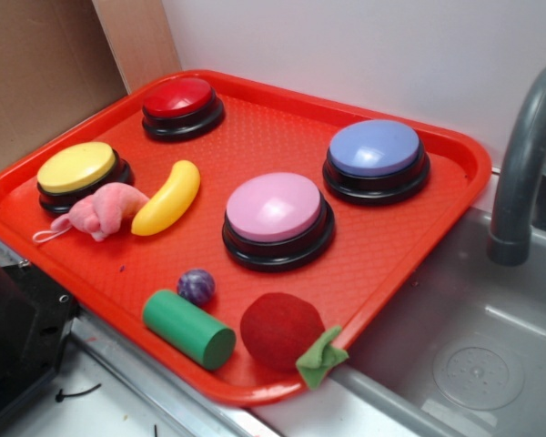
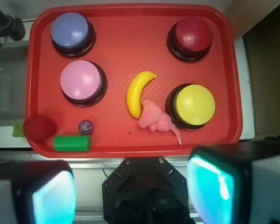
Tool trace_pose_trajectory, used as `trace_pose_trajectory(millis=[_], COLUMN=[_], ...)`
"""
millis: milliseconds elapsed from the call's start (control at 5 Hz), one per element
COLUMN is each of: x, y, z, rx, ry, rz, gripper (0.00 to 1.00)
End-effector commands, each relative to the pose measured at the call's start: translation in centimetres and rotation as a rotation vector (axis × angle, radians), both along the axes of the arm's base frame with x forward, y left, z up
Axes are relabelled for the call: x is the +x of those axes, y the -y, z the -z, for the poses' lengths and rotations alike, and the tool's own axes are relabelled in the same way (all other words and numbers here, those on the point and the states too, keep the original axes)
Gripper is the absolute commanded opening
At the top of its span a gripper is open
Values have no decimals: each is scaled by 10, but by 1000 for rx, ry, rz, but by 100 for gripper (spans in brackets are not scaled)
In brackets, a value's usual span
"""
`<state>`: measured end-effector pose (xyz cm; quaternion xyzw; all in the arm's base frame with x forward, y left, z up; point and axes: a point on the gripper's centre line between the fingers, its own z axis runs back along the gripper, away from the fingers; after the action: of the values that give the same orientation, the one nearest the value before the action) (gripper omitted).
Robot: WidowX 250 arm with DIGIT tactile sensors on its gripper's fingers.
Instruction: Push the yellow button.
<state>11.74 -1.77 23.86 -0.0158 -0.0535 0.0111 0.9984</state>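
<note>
while spread wide, end effector (image 2: pixel 126 196) holds nothing.

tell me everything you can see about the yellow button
The yellow button is a round push button with a smooth, glossy yellow dome on a black base that looks like plastic. It sits upright and looks unpressed, with nothing on top of it. It stands near one corner of the red tray. The pink plush toy lies against its base, and the toy banana lies just beyond that, apart from the button. In the wrist view the hand is high above the tray, not touching the button.
</note>
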Motion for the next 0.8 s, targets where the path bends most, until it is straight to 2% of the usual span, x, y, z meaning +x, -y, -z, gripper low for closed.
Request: trace_pose_trajectory(millis=[0,200,400,600], x=[20,28,41,50], y=[-100,-113,-111,-111], z=[72,101,131,151], rx=[76,107,117,104], ry=[-84,-58,-44,-32], rz=[-345,-401,-366,-337], gripper=[100,100,100,100])
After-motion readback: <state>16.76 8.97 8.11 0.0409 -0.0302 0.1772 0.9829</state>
